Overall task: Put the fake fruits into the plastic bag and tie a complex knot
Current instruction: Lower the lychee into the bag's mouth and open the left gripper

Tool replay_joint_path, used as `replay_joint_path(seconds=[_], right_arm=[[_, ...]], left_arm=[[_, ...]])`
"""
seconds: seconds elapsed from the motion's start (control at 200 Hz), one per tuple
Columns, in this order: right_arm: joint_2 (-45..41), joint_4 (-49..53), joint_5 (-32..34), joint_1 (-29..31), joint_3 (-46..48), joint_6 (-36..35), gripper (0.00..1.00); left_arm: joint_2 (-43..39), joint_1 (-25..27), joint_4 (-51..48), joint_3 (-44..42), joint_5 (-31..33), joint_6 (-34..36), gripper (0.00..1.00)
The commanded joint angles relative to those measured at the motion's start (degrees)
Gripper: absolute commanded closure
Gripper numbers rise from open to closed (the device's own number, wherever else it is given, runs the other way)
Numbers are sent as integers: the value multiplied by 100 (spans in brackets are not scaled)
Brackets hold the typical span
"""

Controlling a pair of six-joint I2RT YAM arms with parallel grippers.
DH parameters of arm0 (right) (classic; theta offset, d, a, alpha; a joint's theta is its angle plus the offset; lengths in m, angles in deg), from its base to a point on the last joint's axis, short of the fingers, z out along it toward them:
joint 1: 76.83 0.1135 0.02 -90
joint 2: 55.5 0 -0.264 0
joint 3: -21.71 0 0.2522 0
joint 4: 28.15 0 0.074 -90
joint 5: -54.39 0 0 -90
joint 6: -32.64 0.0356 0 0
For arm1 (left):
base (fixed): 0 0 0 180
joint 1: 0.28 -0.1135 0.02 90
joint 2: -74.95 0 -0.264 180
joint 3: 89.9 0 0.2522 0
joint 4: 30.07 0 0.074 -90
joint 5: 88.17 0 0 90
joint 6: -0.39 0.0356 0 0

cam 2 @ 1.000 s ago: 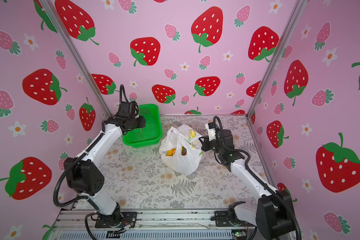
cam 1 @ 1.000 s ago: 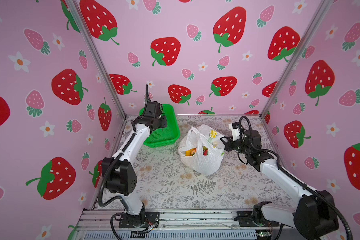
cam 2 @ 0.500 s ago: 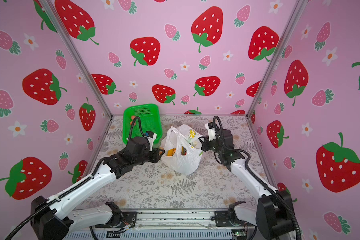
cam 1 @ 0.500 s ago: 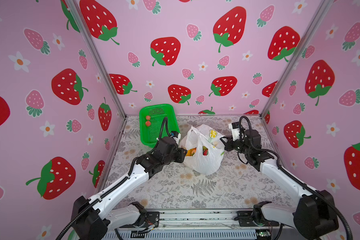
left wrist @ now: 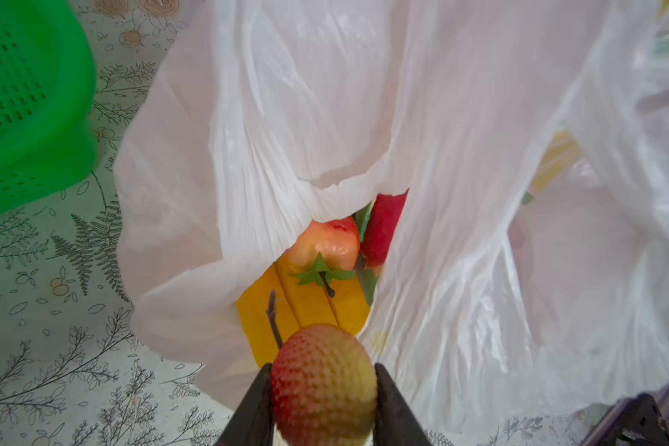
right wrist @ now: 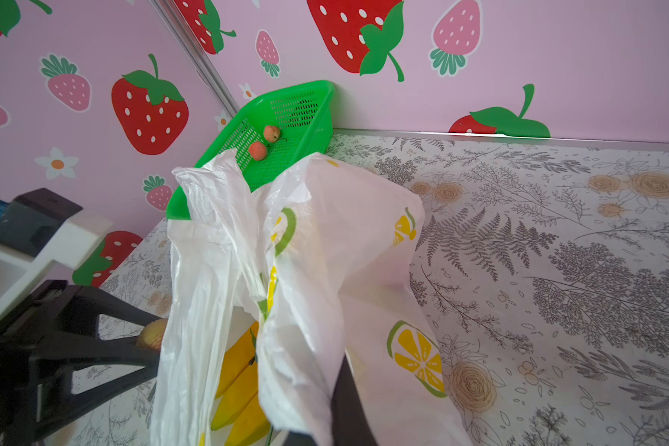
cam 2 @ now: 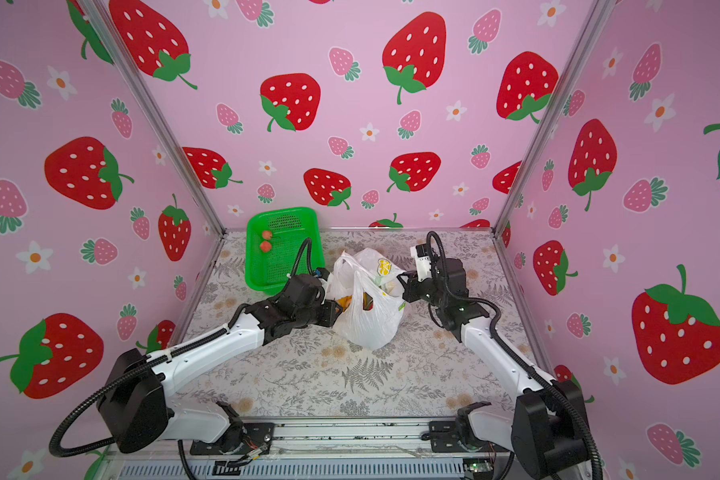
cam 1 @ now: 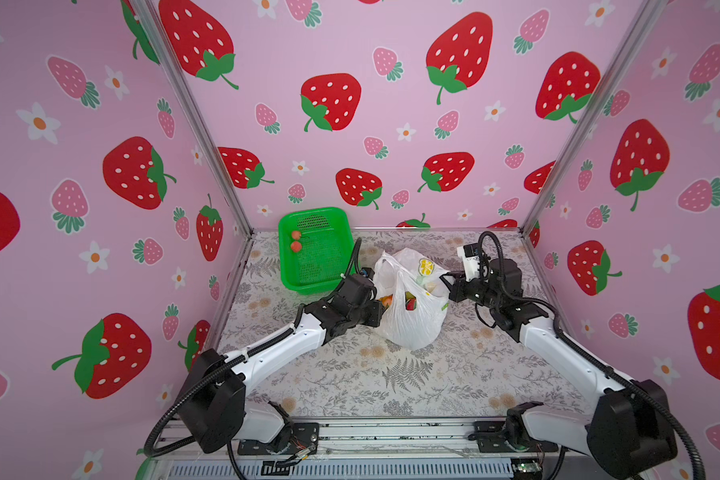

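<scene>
Left gripper [left wrist: 323,371] is seen clamped on a small bumpy red-yellow fruit [left wrist: 323,397], which is held just at the open mouth of the plastic bag [cam 1: 412,328]. Inside the bag, a yellow banana bunch [left wrist: 306,309], an orange-red fruit [left wrist: 325,245] and a red fruit [left wrist: 385,226] are seen. The bag's rim on the opposite side is pinched between the closed jaws of the right gripper [cam 1: 447,283]. Behind the bag, two small red fruits [cam 1: 296,246] are left in the green basket [cam 1: 321,268].
</scene>
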Motion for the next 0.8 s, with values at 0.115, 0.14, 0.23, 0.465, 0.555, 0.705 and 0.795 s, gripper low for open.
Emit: replay_joint_path(seconds=[0.115, 0.14, 0.23, 0.465, 0.555, 0.705, 0.795], right_arm=[[45, -16, -53, 0, -50, -79, 97], [45, -29, -49, -1, -50, -71, 97], [68, -18, -65, 0, -53, -75, 97], [4, 6, -26, 0, -52, -97, 97], [19, 2, -44, 0, -50, -95, 97], [58, 1, -67, 0, -63, -88, 97], [70, -3, -38, 0, -59, -89, 97]], left_arm=[[446, -238, 122, 580, 95, 188, 67], [505, -260, 155, 627, -20, 211, 67], [792, -265, 7, 918, -455, 377, 67], [1351, -170, -124, 1227, -1450, 731, 67], [1527, -68, -273, 1421, -1521, 989, 67], [1842, -15, -259, 1812, -1777, 1173, 65], [2046, -23, -258, 2103, -1658, 1224, 64]])
